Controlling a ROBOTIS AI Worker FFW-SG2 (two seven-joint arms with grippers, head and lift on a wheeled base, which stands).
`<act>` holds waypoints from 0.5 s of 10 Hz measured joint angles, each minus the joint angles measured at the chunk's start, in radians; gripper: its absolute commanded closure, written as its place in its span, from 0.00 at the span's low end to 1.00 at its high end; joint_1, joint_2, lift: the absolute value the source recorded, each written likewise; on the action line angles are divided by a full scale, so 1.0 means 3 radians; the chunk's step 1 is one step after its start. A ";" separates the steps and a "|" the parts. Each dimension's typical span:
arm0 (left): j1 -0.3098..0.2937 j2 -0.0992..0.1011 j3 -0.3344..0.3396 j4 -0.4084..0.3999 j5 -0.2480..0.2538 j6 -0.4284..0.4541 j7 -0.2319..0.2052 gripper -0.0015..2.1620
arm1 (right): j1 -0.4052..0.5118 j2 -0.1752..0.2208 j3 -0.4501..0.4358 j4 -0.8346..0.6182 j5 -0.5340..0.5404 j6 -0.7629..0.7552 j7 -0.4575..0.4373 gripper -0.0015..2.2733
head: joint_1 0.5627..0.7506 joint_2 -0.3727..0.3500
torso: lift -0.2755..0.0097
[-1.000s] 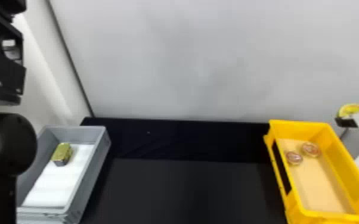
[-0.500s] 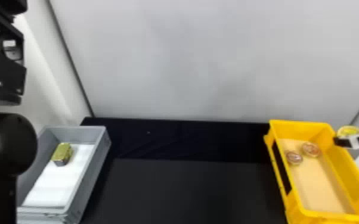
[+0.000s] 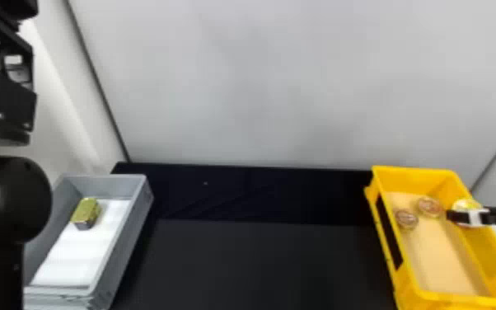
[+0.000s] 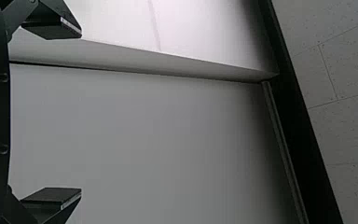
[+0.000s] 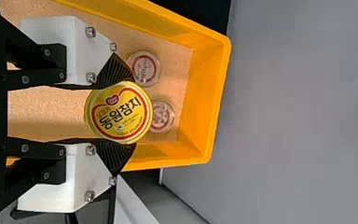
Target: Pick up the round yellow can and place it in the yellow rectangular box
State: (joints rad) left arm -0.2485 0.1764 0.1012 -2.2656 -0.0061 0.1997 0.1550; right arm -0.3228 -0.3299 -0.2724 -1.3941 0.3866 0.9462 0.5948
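My right gripper [image 3: 467, 216] is over the right wall of the yellow box [image 3: 432, 175], holding the round yellow can [image 3: 467, 204]. In the right wrist view, that gripper [image 5: 119, 113] is shut on the can [image 5: 119, 112], one finger against each side, with the lid facing the camera. Behind the can lies the yellow box [image 5: 209, 102], its floor farther off. My left arm stays parked at the head view's left edge; in the left wrist view its gripper [image 4: 80, 113] stands wide open and holds nothing.
Two small round containers, one [image 3: 429, 206] beside the other [image 3: 406, 219], lie at the far end of the yellow box. On the left, a grey box [image 3: 129, 247] holds a gold-topped rectangular can [image 3: 86, 212]. A dark table [image 3: 259, 264] lies between the boxes.
The right gripper has come down with the can, from beyond the yellow box's far right corner to over its right wall. The left arm has not moved.
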 measured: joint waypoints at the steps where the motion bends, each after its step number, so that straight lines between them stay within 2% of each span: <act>1: 0.0000 0.0000 0.0000 0.0000 0.0000 -0.0001 0.0000 0.04 | 0.0010 -0.0004 -0.0022 0.0097 -0.0088 -0.0022 -0.0048 0.34 | 0.53 0.59 | 0.96; 5: 0.0000 0.0000 0.0000 0.0000 0.0000 -0.0001 -0.0003 0.04 | 0.0091 -0.0010 -0.0072 0.0323 -0.0257 -0.0047 -0.0103 0.34 | 0.53 0.59 | 0.96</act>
State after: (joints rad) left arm -0.2485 0.1764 0.1013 -2.2657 -0.0061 0.1995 0.1542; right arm -0.2955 -0.3329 -0.2940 -1.2972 0.3093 0.9321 0.5640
